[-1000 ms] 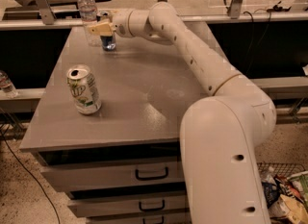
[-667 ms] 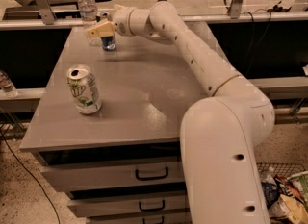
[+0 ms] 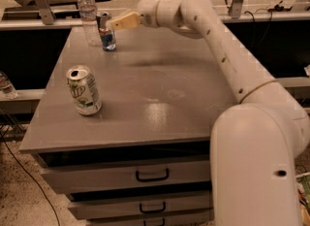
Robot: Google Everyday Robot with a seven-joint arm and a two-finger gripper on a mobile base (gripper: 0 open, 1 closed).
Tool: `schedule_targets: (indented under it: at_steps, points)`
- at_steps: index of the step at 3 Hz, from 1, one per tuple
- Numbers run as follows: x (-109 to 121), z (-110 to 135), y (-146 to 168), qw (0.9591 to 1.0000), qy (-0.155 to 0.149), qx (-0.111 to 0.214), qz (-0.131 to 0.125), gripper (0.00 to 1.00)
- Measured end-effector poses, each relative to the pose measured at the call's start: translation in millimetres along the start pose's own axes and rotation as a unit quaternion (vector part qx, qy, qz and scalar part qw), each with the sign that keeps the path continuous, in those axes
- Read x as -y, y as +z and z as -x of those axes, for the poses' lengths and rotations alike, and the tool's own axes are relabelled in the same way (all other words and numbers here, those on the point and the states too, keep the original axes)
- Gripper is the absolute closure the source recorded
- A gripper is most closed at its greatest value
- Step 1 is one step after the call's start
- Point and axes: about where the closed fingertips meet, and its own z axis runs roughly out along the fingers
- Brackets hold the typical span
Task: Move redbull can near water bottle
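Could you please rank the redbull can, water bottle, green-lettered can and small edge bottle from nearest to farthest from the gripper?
The gripper hovers at the far left of the table.
1. redbull can: right beside it, to its left.
2. water bottle: just past that can, farther left.
3. green-lettered can: near left of the tabletop.
4. small bottle: off the table, at the left frame edge.

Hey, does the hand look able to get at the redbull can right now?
Probably yes: the hand is right beside the redbull can, with nothing between them, and the water bottle stands on the can's other side.
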Motion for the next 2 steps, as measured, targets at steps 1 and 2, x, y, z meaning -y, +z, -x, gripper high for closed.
schedule_targets:
  at_steps: [1, 2]
  points:
    - [4.6, 27.8, -92.0, 0.9994, -0.032, 0.000, 0.010, 0.00]
    - [-4.7, 50.5, -182.7, 0.9983, -0.053, -0.019, 0.013, 0.00]
